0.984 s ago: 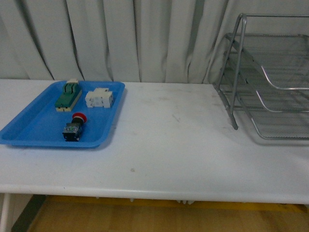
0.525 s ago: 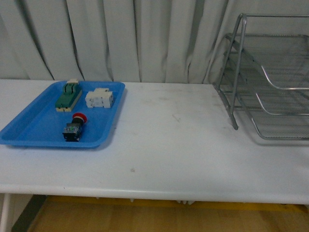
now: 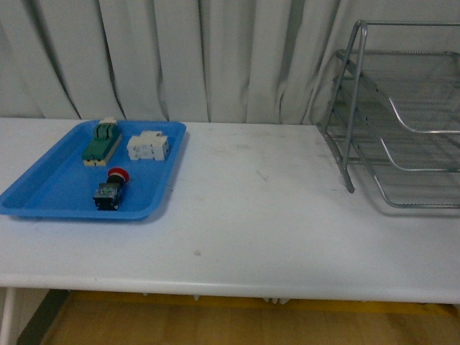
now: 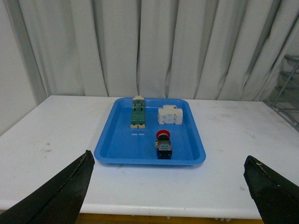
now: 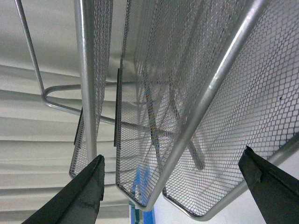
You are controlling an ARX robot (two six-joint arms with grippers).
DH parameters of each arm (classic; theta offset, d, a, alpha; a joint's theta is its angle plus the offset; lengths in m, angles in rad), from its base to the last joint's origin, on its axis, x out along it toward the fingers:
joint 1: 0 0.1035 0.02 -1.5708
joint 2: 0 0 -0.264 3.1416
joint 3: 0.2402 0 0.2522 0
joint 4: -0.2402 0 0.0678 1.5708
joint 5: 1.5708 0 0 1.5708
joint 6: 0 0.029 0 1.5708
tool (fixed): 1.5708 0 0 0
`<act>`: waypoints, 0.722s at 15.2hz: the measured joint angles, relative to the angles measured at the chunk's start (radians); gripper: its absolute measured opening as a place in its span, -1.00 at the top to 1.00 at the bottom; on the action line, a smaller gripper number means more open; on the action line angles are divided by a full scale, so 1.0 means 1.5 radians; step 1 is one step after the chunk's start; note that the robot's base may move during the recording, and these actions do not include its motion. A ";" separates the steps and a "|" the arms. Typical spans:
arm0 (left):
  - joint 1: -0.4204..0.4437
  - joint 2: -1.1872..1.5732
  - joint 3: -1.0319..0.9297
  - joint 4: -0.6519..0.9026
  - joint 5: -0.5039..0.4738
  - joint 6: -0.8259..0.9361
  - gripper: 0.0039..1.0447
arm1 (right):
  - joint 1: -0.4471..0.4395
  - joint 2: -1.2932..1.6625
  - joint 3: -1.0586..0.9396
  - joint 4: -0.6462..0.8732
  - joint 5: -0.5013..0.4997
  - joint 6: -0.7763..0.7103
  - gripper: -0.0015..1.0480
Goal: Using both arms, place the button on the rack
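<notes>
The button (image 3: 111,190) lies on its side in the blue tray (image 3: 50,194), red cap toward the curtain; the left wrist view shows the button (image 4: 163,145) too. The silver wire-mesh rack (image 3: 402,122) stands at the table's far right. My left gripper (image 4: 170,193) is open, well short of the tray, with only bare table between its black fingertips (image 4: 70,186). My right gripper (image 5: 170,191) is open close to the rack (image 5: 187,93), whose mesh tiers fill that view. Neither arm shows in the front view.
A green-and-cream block (image 3: 101,141) and a white block (image 3: 149,146) sit at the back of the tray. White curtains (image 3: 180,57) hang behind the table (image 3: 251,215). The table's front edge runs near the bottom of the front view.
</notes>
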 joint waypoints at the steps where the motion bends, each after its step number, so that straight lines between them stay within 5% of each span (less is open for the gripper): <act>1: 0.000 0.000 0.000 0.000 0.000 0.000 -0.88 | 0.000 0.006 0.012 -0.001 0.003 -0.003 -0.68; 5: 0.000 0.000 0.000 0.000 0.000 0.000 -0.88 | 0.005 0.020 0.060 -0.025 0.013 -0.020 -0.59; 7: 0.000 0.000 0.000 0.000 0.000 0.000 -0.88 | 0.005 0.035 0.086 -0.064 0.021 -0.038 -0.31; 11: 0.000 0.000 0.000 0.000 0.000 0.000 -0.88 | -0.001 0.041 0.117 -0.089 0.028 -0.061 0.60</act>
